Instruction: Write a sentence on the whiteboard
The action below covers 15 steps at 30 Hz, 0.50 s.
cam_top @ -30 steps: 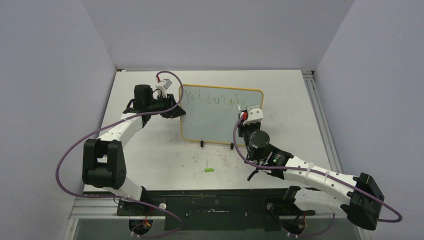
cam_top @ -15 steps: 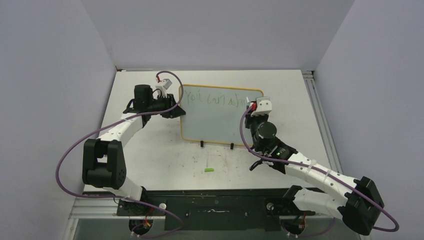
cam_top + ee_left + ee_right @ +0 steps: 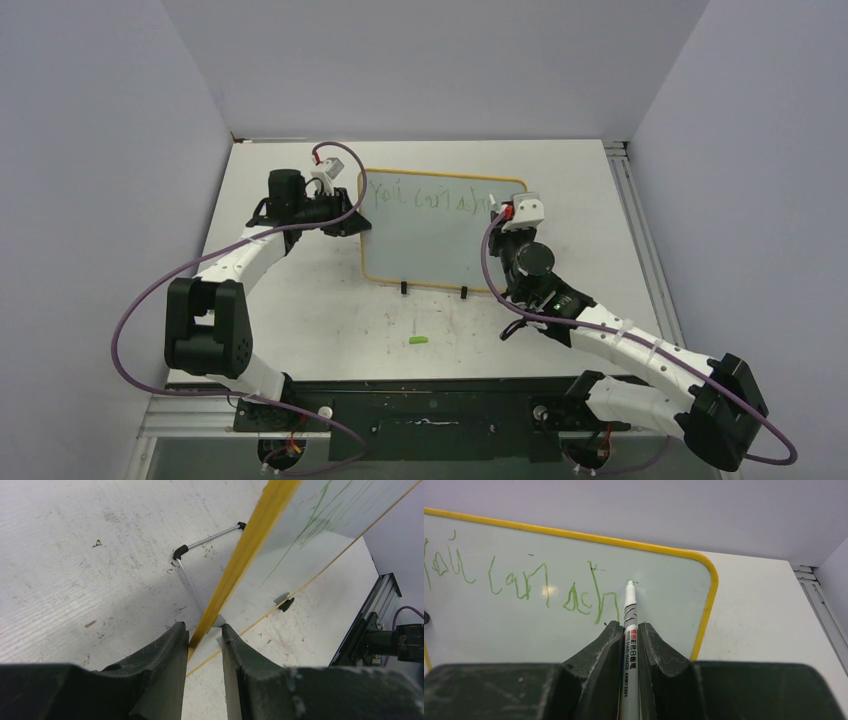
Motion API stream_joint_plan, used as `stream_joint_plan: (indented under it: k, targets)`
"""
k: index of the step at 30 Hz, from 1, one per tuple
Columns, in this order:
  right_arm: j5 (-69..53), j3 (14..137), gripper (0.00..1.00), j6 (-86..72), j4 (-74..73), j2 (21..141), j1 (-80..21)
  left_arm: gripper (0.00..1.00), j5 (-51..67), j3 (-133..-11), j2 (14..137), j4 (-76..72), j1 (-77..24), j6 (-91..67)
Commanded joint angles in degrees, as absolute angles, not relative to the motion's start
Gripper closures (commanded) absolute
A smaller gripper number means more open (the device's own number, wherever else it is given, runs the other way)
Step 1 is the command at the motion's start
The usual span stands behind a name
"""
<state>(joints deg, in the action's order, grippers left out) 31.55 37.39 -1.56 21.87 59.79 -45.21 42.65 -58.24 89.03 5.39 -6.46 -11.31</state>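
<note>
While the yellow-framed whiteboard (image 3: 430,245) is pinched by the left tool (image 3: 202,628), a white marker (image 3: 630,611) clamped in the right tool (image 3: 630,628) is aimed just beyond green lettering (image 3: 524,584)

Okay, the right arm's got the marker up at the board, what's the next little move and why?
Probably a short stroke for the next letter, just right of the h: the sentence reads only "You can ach", the marker in the right gripper points beside it, and the left gripper clamps the whiteboard by its edge.
</note>
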Motion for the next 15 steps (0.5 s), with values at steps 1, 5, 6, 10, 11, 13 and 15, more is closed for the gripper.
stream_joint_plan:
  k: [1, 5, 6, 10, 11, 13, 15]
  targets:
    - [32.6, 38.8, 0.95, -3.0, 24.2, 59.9, -44.3, 0.72, 42.8, -60.7, 87.4, 5.3, -7.0, -10.5]
    - [31.2, 38.6, 0.95, -3.1, 23.7, 59.0, -44.1, 0.72, 42.9, -60.7, 87.2, 5.3, -7.0, -10.5]
    - [30.4, 38.3, 0.95, -3.0, 23.7, 58.3, -44.1, 0.72, 42.9, -60.6, 87.1, 5.3, -7.0, -10.5]
    - [27.8, 36.9, 0.95, -2.7, 22.7, 55.0, -44.2, 0.72, 42.9, -60.6, 87.1, 5.3, -7.0, -10.5]
    - [27.7, 36.5, 0.95, -3.1, 22.3, 54.2, -44.3, 0.72, 42.9, -60.6, 87.1, 5.3, -7.0, -10.5]
    - [28.1, 35.9, 0.95, -3.7, 21.0, 53.3, -44.2, 0.72, 42.9, -60.6, 87.1, 5.3, -7.0, -10.5]
    - [28.6, 35.5, 0.95, -4.2, 20.1, 52.9, -44.2, 0.72, 42.9, -60.6, 87.0, 5.2, -7.1, -10.5]
